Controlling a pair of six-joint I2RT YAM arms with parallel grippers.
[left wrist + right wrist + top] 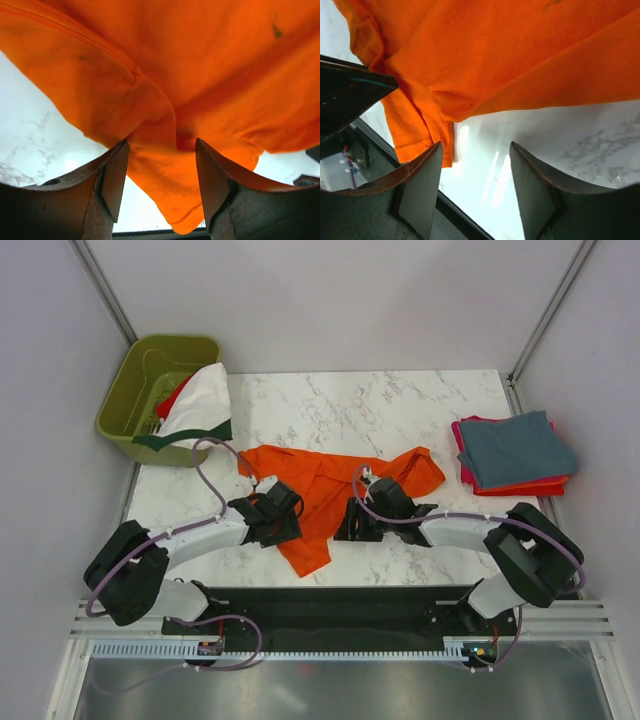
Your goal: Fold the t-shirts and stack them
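Left gripper [161,180] and right gripper [476,187] are hovering spread over the crumpled orange t-shirt [318,492] so I can flatten it.

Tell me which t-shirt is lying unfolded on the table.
The orange t-shirt, crumpled across the middle of the table. The others are folded in the right-hand stack or draped over the green bin.

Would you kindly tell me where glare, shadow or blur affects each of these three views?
Top external: evenly lit and sharp, with only faint shadows beside the arms on the table. Left wrist: the table behind the orange t-shirt is blown out white, and the near fingers look dark and soft. Right wrist: a bright glare streak runs across the marble, and the fingers are likewise in shadow.
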